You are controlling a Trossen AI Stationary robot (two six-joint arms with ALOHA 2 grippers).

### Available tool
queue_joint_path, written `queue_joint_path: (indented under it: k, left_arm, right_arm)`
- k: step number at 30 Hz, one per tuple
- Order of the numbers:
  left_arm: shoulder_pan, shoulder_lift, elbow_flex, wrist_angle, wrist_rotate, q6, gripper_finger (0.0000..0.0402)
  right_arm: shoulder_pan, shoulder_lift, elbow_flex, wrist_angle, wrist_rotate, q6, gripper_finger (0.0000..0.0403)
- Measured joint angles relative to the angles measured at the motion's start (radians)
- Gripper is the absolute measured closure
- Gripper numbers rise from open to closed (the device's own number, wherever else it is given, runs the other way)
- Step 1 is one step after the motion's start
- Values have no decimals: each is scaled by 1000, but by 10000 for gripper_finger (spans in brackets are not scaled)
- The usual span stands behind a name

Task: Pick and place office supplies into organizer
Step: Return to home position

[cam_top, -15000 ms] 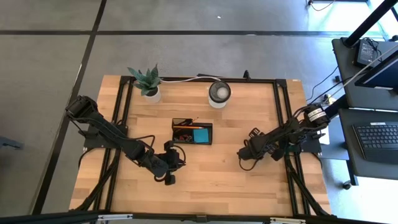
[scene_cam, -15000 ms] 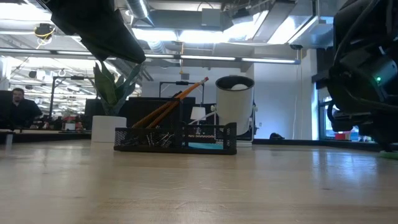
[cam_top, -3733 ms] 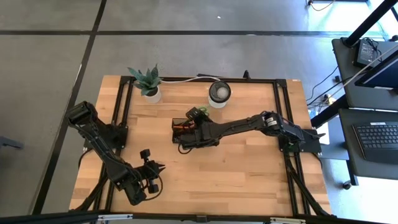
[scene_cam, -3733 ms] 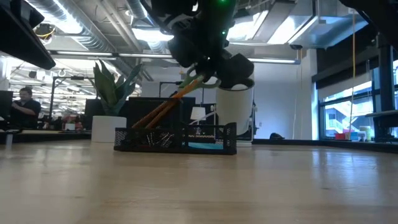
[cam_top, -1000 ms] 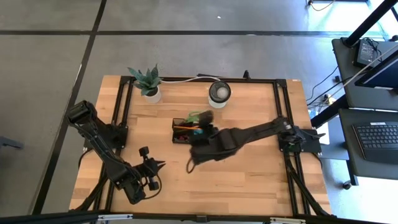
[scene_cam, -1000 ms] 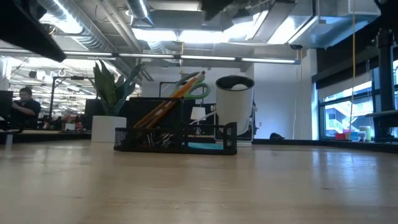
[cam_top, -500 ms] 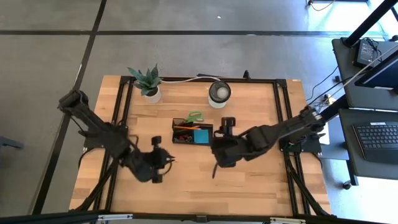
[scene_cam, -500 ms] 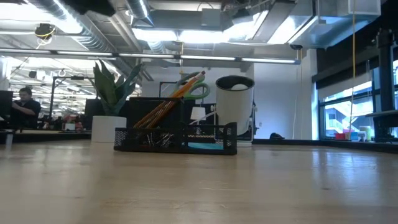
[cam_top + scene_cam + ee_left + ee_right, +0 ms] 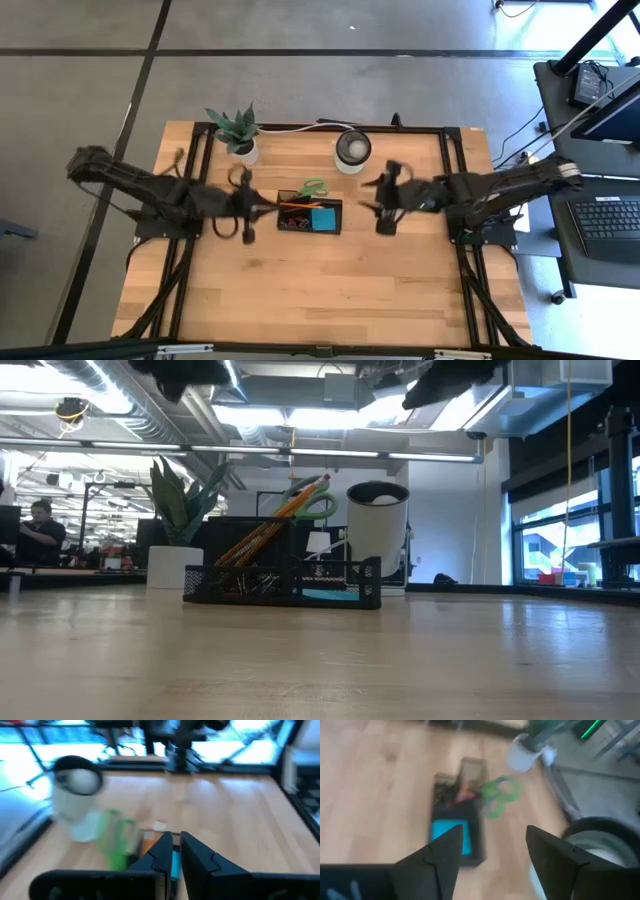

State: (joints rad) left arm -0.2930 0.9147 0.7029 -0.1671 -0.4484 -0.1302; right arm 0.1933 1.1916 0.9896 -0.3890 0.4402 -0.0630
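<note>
Green-handled scissors (image 9: 313, 187) stand in the black organizer (image 9: 310, 229) on the worktop (image 9: 300, 290), so the clenched left tool (image 9: 266, 207) at its 9 o'clock and the released right tool (image 9: 376, 205) at 3 o'clock should withdraw high, clearing the handles.

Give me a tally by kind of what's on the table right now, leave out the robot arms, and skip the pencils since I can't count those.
Potted plant: 1
Black-rimmed cup: 1
Black organizer: 1
Green-handled scissors: 1
Blue sticky-note pad: 1
Total: 5
</note>
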Motion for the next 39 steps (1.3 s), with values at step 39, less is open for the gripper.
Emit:
queue_joint_path:
  k: [39]
  left_arm:
    - [728, -911, -561, 64, 385, -5, 370]
  right_arm:
    - [-565, -1177, -760, 226, -398, -114, 183]
